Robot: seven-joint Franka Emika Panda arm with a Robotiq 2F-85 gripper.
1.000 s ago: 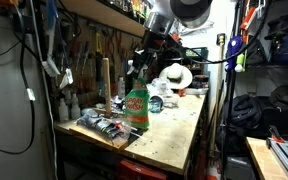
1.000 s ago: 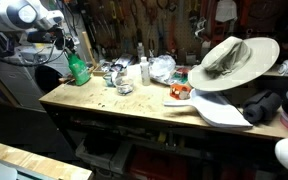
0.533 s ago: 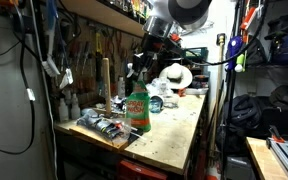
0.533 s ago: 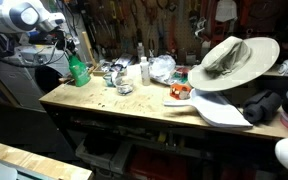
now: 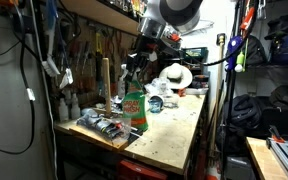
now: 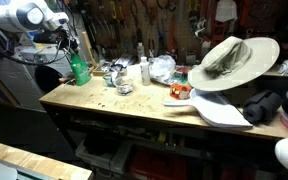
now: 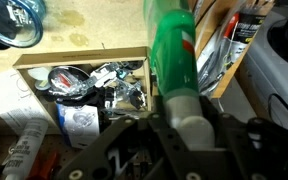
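Green bottle (image 7: 172, 50) pinched at its cap (image 7: 191, 112) between the jaws; we should hold it upright, grip steady.

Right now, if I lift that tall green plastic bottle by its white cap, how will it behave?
The green plastic bottle stands tall and narrow, so a sideways nudge would likely tip it. Once down, its flattened body would probably not roll. The smooth white cap, close by the gripper, may slip or twist.
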